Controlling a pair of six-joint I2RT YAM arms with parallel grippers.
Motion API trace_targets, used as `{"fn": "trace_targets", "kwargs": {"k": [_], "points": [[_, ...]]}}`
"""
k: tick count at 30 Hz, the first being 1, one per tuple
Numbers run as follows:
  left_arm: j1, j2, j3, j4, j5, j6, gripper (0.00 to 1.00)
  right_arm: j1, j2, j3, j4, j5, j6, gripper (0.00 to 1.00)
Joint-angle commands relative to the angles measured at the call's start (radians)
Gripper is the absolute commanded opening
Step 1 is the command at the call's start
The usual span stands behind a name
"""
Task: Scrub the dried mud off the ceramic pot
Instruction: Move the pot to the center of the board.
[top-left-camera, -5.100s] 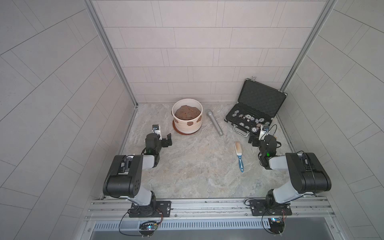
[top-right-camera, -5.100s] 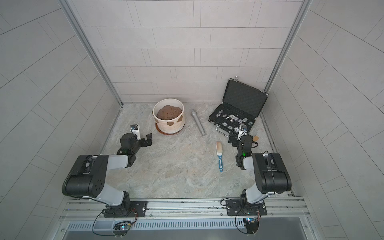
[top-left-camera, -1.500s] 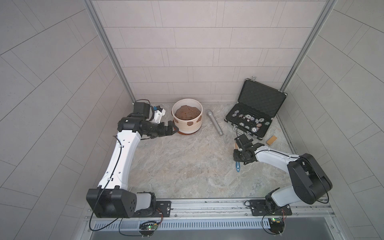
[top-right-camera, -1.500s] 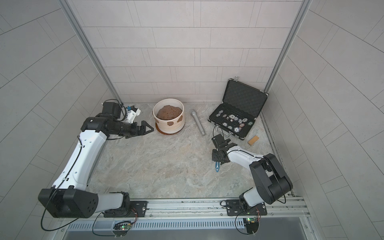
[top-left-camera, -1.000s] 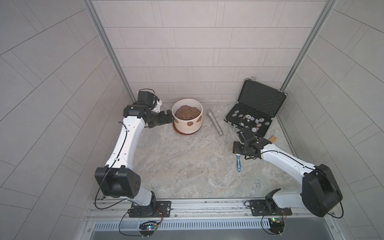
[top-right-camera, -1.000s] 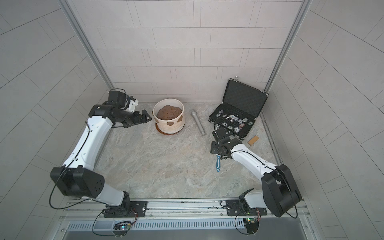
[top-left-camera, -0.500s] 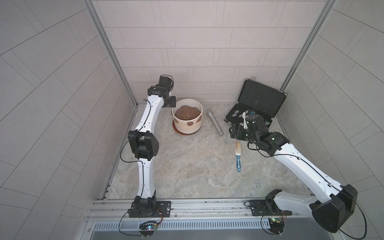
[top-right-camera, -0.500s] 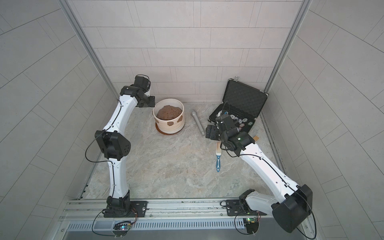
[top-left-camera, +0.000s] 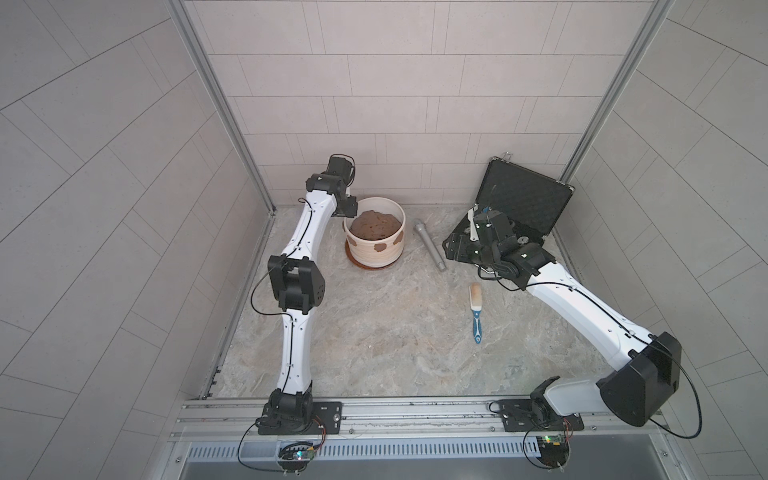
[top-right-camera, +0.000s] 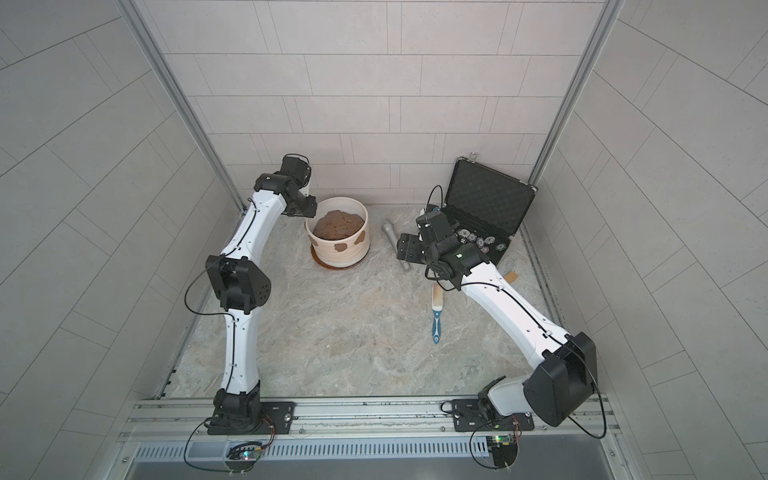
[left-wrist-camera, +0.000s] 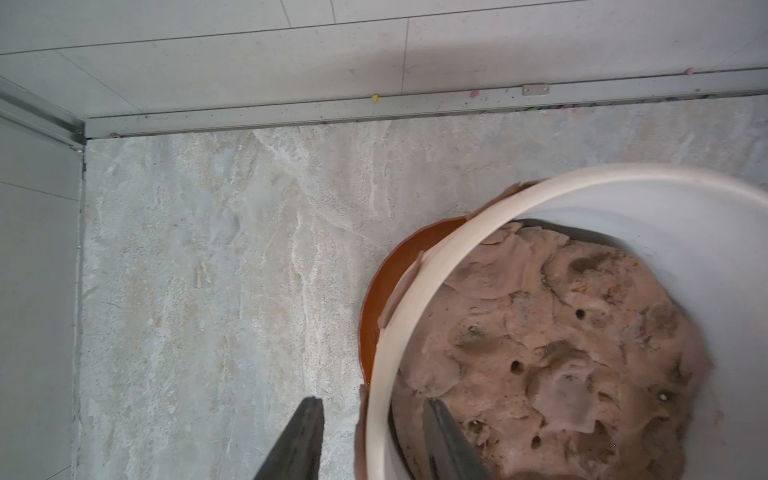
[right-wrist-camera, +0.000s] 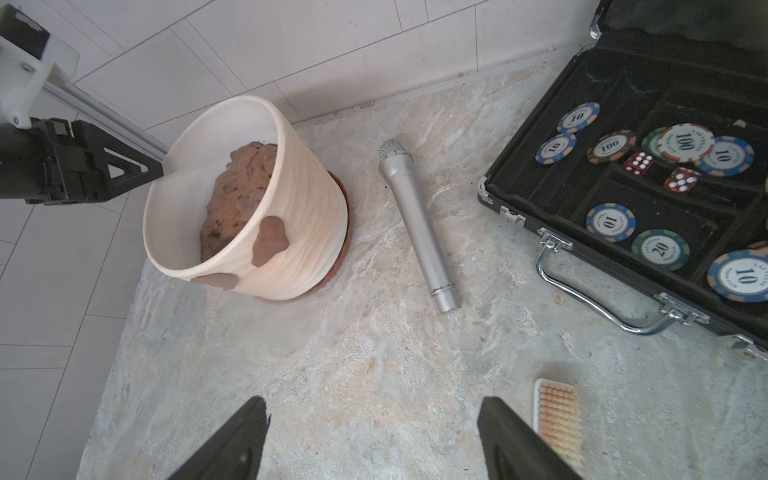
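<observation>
The cream ceramic pot (top-left-camera: 374, 253) (top-right-camera: 338, 253) stands on a brown saucer at the back left and holds a lumpy soil mound (top-left-camera: 376, 222). Two flat reddish-brown patches of dried mud (top-left-camera: 380, 248) (right-wrist-camera: 270, 239) stick to its front wall. In the left wrist view, more mud flaps (left-wrist-camera: 401, 286) cling outside the rim. My left gripper (top-left-camera: 349, 210) (left-wrist-camera: 371, 401) straddles the pot's left rim (left-wrist-camera: 415, 291) with one finger outside and one inside. It is open, with small gaps on both sides. My right gripper (top-left-camera: 453, 249) (right-wrist-camera: 372, 401) hangs open over bare floor, holding nothing.
A blue-handled scrub brush (top-left-camera: 476, 303) (right-wrist-camera: 557, 415) lies on the floor near the right gripper. A silver microphone (top-left-camera: 430, 251) (right-wrist-camera: 415, 224) lies between the pot and an open black case (top-left-camera: 519, 203) of poker chips and dice. Tiled walls stand close behind and on both sides.
My left arm reached up and back to the pot, and its jaws narrowed around the rim. My right arm rose from beside the brush and now hovers higher, toward the microphone.
</observation>
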Motion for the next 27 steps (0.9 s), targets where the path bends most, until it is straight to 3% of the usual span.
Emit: {"fn": "trace_targets", "kwargs": {"k": [1, 4, 8, 10, 14, 27], "points": [[-0.006, 0.033, 0.029, -0.004, 0.036, 0.021, 0.42, 0.004, -0.034, -0.020, 0.001, 0.015, 0.010, 0.84], [-0.011, 0.063, 0.036, 0.003, -0.019, 0.026, 0.33, 0.004, -0.038, -0.024, -0.001, 0.023, 0.011, 0.84], [-0.012, 0.095, 0.052, -0.003, -0.056, 0.031, 0.30, 0.004, -0.045, -0.018, -0.005, 0.023, 0.010, 0.84], [-0.017, 0.094, 0.052, -0.003, -0.059, 0.032, 0.24, 0.004, -0.048, -0.018, -0.008, 0.025, 0.007, 0.84], [-0.031, 0.084, 0.053, -0.008, -0.040, 0.047, 0.14, 0.004, -0.054, -0.023, -0.014, 0.029, 0.006, 0.84], [-0.062, 0.040, 0.010, -0.030, 0.067, 0.125, 0.02, 0.004, -0.056, -0.038, -0.037, 0.027, 0.009, 0.85]]}}
